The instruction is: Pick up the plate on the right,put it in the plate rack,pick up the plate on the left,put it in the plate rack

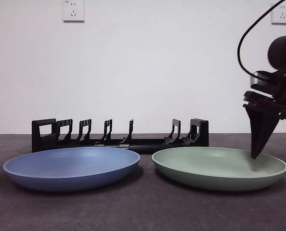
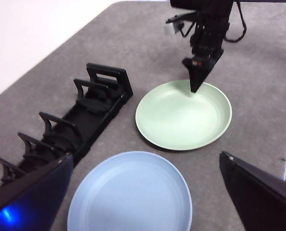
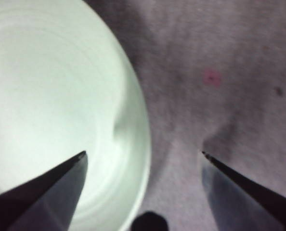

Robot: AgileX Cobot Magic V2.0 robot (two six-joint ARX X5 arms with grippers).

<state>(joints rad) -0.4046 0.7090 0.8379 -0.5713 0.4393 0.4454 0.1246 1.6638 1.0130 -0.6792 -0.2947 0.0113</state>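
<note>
The right gripper point(image 3: 143, 154), jaws spread wide and empty, straddles the round pale-green plastic plate's point(image 1: 220, 166) rim at the front view's right. Lower until the rim seats between the jaws, then close firmly. The left gripper point(image 2: 148, 192) waits open, holding nothing.

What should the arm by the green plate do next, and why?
Probably close the jaws on the rim. The right gripper is open and straddles the edge of the round pale green plate, one jaw over the plate, one over the grey table.

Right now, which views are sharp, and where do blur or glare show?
Front view: sharp, evenly lit, soft shadows under both plates. Left wrist view: clear, a blue glow on one near finger. Right wrist view: soft, the green plate washed pale, the right hand straddling its rim.
</note>
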